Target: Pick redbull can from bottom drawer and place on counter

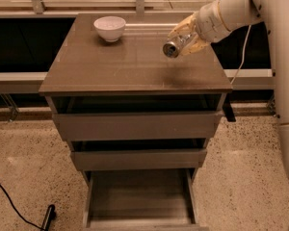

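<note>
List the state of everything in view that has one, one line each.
gripper: shut on the redbull can, over the counter's right rear.
redbull can: gripped, tilted, one end facing the camera, apparently off the surface.
bottom drawer: pulled fully out, no can inside.
middle drawer: ajar.
top drawer: ajar.
white bowl: upright on the counter's left rear.
counter: carries only the bowl.
</note>
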Robot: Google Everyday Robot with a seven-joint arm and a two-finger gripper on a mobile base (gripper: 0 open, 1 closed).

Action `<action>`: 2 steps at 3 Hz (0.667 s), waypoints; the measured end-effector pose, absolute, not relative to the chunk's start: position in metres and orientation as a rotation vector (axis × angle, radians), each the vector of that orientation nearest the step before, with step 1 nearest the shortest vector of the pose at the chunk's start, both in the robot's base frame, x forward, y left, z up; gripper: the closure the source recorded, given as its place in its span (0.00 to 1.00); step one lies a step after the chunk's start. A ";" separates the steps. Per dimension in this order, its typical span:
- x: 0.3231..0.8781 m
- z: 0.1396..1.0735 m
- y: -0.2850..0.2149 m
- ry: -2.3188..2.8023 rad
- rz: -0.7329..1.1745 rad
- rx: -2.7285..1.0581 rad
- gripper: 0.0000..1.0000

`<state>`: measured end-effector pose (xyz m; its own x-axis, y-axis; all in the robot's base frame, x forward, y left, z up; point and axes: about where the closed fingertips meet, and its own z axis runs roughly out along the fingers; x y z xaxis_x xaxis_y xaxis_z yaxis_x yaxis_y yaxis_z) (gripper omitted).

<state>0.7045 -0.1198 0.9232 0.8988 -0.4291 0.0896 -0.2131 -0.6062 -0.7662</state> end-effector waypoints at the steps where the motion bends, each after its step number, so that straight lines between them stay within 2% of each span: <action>1: 0.728 0.902 -0.128 0.526 -0.295 -2.196 1.00; 2: 0.728 0.902 -0.128 0.526 -0.295 -2.196 1.00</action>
